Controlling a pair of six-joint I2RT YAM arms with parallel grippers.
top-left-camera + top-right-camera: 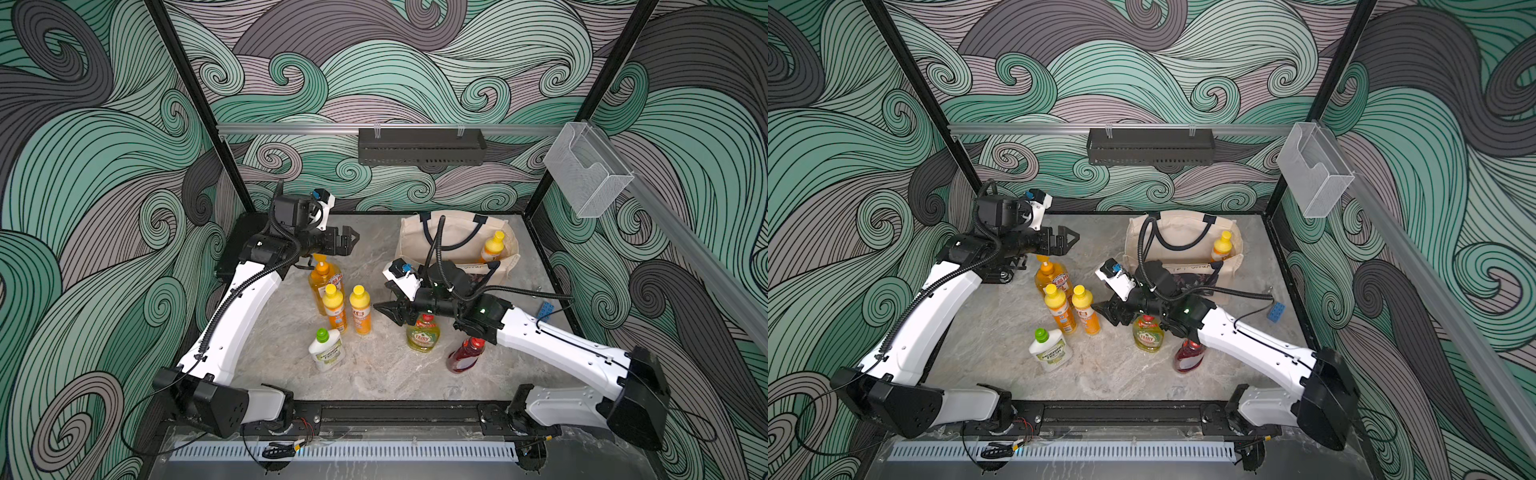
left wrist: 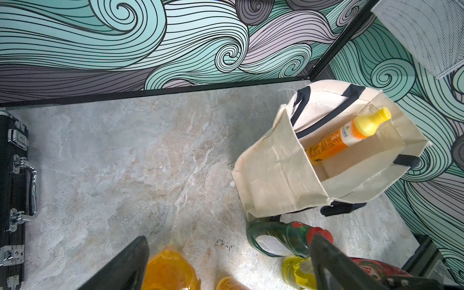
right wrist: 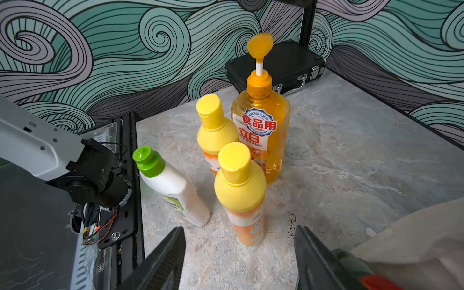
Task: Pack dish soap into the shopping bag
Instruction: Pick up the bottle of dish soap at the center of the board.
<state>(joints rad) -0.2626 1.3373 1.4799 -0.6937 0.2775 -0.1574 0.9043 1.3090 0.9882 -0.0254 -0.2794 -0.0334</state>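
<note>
Dish soap bottle (image 3: 241, 193) ahead of right jaws looks rigid, slick, fairly heavy, so grip mid-body under cap; right jaws and left jaws wide, empty.

White shells (image 1: 249, 307), black joints (image 1: 216, 405), ribbed black cables (image 1: 432, 249); left tool (image 1: 352, 241) and right tool (image 1: 386, 309) are black.

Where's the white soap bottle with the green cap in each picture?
In both top views: the white green-capped bottle stands near the front, left of middle, just in front of the two yellow-capped orange bottles.
Left wrist view: not in it.
Right wrist view: it stands between those same two bottles and the left arm.
Shared landmark: the two yellow-capped orange bottles right beside it.
</note>
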